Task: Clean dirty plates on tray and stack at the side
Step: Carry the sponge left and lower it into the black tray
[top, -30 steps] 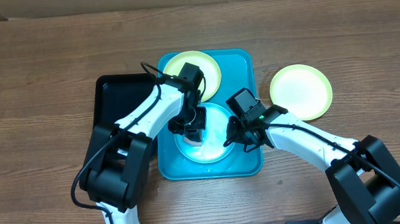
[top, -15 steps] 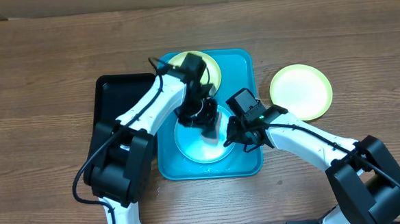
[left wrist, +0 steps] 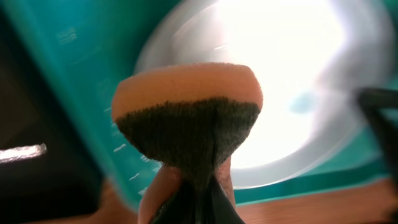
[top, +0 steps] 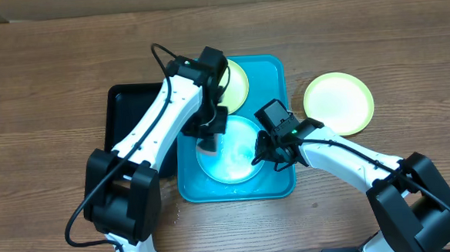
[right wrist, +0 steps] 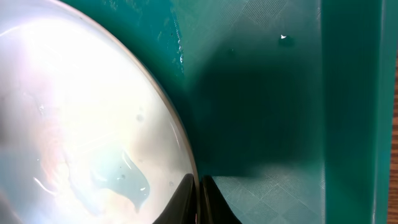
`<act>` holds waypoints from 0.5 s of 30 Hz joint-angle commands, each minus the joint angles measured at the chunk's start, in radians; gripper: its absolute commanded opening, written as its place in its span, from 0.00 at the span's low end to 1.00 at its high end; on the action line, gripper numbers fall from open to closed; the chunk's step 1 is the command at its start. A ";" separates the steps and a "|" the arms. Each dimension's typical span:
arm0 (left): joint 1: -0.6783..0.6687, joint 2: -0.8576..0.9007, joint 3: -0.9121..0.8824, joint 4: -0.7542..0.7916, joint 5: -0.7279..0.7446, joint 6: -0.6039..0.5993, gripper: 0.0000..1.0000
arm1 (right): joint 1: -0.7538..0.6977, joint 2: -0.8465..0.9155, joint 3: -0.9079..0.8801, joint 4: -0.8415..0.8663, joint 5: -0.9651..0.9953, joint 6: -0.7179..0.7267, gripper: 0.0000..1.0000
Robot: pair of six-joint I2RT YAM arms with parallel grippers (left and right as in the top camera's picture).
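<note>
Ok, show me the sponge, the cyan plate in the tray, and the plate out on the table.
sponge (left wrist: pixel 186 124): left wrist view, dark scrub face.
cyan plate (top: pixel 235 162): overhead view, bare lower part.
yellow-green plate (top: pixel 338 103): overhead view, its centre.

This is appearing to be a robotics lab bench: a left arm (top: pixel 159 122) and right arm (top: pixel 342 154), white and cabled, are working at a wood-grain table (top: pixel 38 89) over a cyan tray (top: pixel 276 69).
</note>
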 commanded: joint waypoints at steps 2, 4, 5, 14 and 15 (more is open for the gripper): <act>0.041 -0.029 0.019 -0.064 -0.203 -0.056 0.04 | 0.002 -0.010 0.008 0.004 0.003 0.001 0.04; 0.052 -0.029 0.016 -0.094 -0.253 -0.082 0.04 | 0.002 -0.010 0.008 0.003 0.003 0.001 0.04; 0.058 -0.029 0.014 -0.106 -0.287 -0.103 0.04 | 0.002 -0.010 0.008 0.003 0.003 0.001 0.04; 0.146 -0.028 -0.012 -0.158 -0.449 -0.198 0.04 | 0.002 -0.010 0.008 0.003 0.003 0.001 0.04; 0.165 -0.028 -0.013 -0.157 -0.449 -0.198 0.04 | 0.002 -0.010 0.008 0.003 0.003 0.001 0.04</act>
